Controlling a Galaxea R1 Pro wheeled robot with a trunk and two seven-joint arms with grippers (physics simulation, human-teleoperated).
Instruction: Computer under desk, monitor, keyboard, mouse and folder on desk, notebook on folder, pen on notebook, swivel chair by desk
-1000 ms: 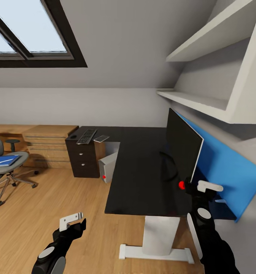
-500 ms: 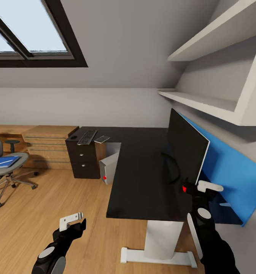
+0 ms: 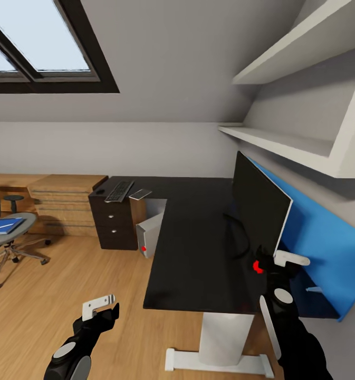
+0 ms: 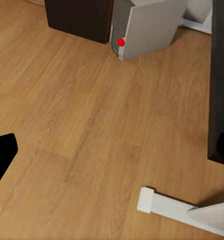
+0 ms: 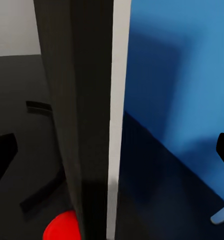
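Head view. The monitor (image 3: 259,208) stands upright on the black bench (image 3: 198,248), edge-on toward the robot, with a blue panel (image 3: 317,237) behind it at about 3 o'clock. The right gripper (image 3: 268,262) sits at the monitor's near lower corner. In the right wrist view the monitor's edge (image 5: 94,115) runs between the two dark fingers (image 5: 2,152), which stand apart on either side of it; whether either pad touches the monitor cannot be told. A red marker (image 3: 257,266) shows at the gripper.

The left gripper (image 3: 101,309) hangs released over the wooden floor (image 3: 66,279) at 7 o'clock, grasping nothing. The keyboard (image 3: 120,190) and a small grey item beside it, possibly the notebook (image 3: 140,194), lie on the bench's far wing at 11 o'clock. The computer (image 3: 148,232) stands on the floor under the bench. The swivel chair (image 3: 3,237) carries the blue folder (image 3: 2,225) at 9 o'clock, well apart from the bench.

Risk, as judged: the monitor is tall and thin, and contact at a low corner could twist or tip it toward the blue panel or off the near bench edge. A sideways arm motion with the fingers straddling the edge would cause this.
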